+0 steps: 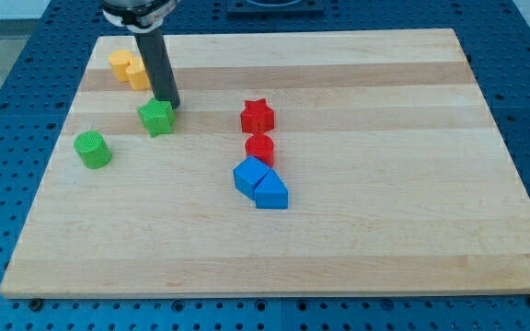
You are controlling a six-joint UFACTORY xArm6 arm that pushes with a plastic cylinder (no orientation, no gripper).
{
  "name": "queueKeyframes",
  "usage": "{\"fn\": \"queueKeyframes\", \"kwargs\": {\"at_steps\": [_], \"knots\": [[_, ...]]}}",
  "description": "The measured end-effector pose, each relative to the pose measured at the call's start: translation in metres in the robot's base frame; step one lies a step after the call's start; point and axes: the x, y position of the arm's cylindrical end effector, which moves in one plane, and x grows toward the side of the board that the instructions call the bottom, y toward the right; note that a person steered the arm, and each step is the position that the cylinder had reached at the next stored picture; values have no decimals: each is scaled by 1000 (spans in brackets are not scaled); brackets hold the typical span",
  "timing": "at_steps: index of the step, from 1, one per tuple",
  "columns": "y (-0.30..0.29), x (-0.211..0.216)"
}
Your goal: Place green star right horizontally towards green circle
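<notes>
The green star lies on the wooden board at the view's upper left. The green circle, a round cylinder, stands below and to the left of it, a short gap apart. My tip rests just above and to the right of the green star, touching or nearly touching its upper right edge. The dark rod runs up from there to the arm at the view's top.
Two yellow blocks sit together left of the rod, near the top left corner. A red star and a red cylinder stand near the middle, with two blue blocks just below them.
</notes>
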Motion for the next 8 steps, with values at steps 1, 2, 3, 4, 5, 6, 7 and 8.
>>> {"fn": "queueKeyframes", "kwargs": {"at_steps": [1, 2, 3, 4, 5, 6, 7, 8], "knots": [[0, 20], [0, 32], [4, 28], [33, 27], [33, 27], [31, 29], [28, 29], [20, 34]]}}
